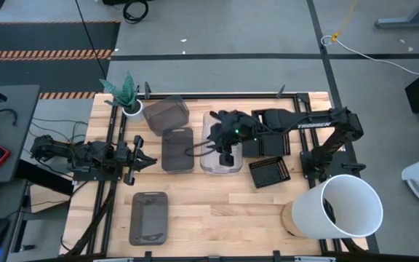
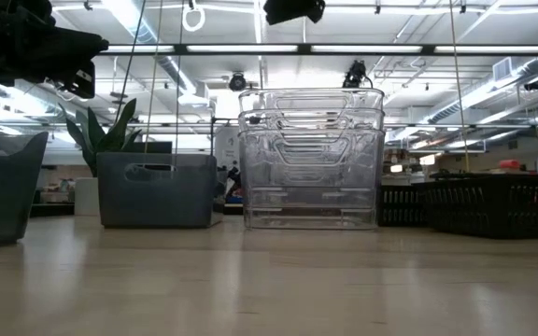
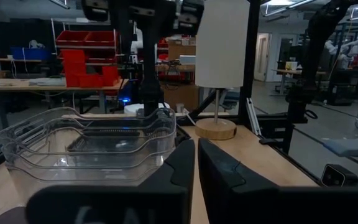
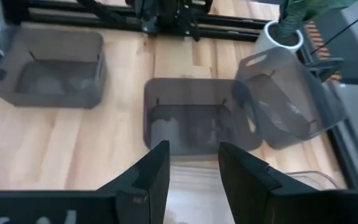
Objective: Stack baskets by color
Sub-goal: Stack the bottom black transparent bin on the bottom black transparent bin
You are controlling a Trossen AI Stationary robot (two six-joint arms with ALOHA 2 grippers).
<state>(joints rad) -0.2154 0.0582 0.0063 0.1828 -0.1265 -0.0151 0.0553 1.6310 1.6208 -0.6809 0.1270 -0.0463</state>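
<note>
left end effector [image 1: 145, 157]: fingers together, parked at left | right end effector [image 1: 226, 156]: fingers parted, mid-table

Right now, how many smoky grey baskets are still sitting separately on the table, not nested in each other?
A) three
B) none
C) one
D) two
A: the high view shows three apart: one near the plant, one beside the clear stack, and one at the front edge; the right gripper hangs open over the clear stack.

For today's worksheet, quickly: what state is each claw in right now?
Left claw: shut, empty, at the table's left edge.
Right claw: open, empty, above the stacked clear rectangular plastic baskets.
</note>
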